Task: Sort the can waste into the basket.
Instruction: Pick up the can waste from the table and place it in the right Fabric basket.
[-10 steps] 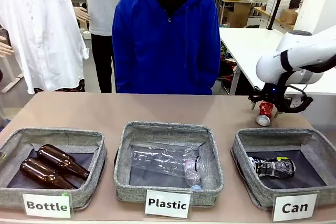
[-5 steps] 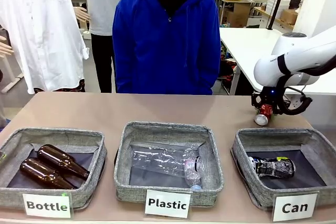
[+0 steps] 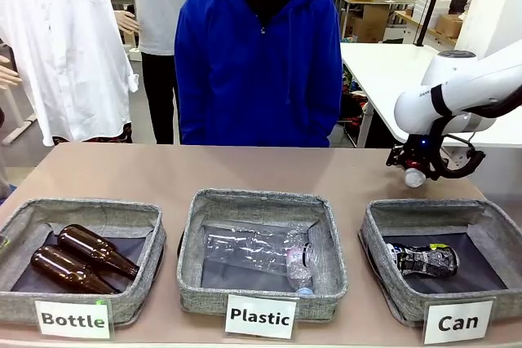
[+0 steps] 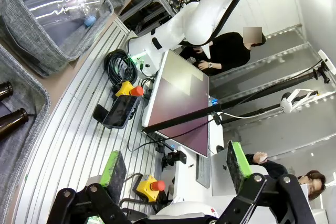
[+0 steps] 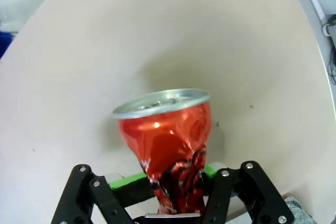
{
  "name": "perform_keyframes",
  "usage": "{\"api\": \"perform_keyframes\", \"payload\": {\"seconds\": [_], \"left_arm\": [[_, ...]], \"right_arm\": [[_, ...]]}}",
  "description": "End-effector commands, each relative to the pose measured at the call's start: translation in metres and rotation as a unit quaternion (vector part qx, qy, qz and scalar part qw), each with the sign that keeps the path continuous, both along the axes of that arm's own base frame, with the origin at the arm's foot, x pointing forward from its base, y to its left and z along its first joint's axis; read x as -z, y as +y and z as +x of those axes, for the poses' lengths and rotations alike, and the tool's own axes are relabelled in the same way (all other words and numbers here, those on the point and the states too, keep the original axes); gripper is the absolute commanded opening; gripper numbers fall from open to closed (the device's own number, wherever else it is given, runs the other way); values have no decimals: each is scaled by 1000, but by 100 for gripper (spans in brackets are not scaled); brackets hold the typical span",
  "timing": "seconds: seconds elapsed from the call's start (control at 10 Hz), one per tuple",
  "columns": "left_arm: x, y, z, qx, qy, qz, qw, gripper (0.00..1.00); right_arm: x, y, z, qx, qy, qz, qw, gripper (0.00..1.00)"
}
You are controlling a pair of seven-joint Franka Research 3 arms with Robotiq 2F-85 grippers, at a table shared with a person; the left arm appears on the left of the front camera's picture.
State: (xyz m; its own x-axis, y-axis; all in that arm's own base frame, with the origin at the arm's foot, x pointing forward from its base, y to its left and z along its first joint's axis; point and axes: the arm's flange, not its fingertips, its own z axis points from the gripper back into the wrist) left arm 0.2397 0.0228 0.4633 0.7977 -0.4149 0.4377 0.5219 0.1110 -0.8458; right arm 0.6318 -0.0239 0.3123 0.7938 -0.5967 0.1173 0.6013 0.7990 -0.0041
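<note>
Right wrist view gives me the red can (image 5: 165, 145) pinched at its crumpled waist between my right gripper's (image 5: 170, 182) green pads, long axis lying across the fingers, silver end foremost. From the front, that gripper (image 3: 418, 170) hangs beyond the Can basket's (image 3: 424, 211) far rim, low over the table; the drop lies nearer me. The black can (image 3: 422, 260) lies inside. My left gripper (image 4: 173, 169) is spread wide, holding nothing.
</note>
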Motion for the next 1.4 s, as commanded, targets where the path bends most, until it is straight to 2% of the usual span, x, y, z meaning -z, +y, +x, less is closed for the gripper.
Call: {"api": "perform_keyframes", "payload": {"seconds": [0.0,0.2,0.3,0.4,0.5,0.6,0.8,0.9,1.0,1.1,1.2,1.3], "left_arm": [[2,3,-4,4,2,0,1000,100],[2,3,-4,4,2,0,1000,100],[2,3,-4,4,2,0,1000,100],[2,3,-4,4,2,0,1000,100],[2,3,-4,4,2,0,1000,100],[2,3,-4,4,2,0,1000,100],[2,3,-4,4,2,0,1000,100],[2,3,-4,4,2,0,1000,100],[2,3,-4,4,2,0,1000,100],[2,3,-4,4,2,0,1000,100],[2,3,-4,4,2,0,1000,100],[2,3,-4,4,2,0,1000,100]], "right_arm": [[-31,-5,-14,-12,-21,-14,1000,0],[-72,-15,-43,-75,-42,7,996,0],[-92,-19,-65,-129,-42,22,991,0],[-109,-22,-98,-238,-18,48,970,0],[-118,-22,-133,-354,6,61,933,0],[-121,-22,-168,-467,31,73,881,0],[-114,-18,-225,-627,63,72,773,0],[-110,-18,-249,-704,73,61,704,0],[-105,-21,-272,-806,91,44,583,0],[-102,-25,-283,-876,107,47,467,0],[-100,-28,-286,-912,101,50,395,0],[-99,-30,-283,-931,91,62,347,0]]}}
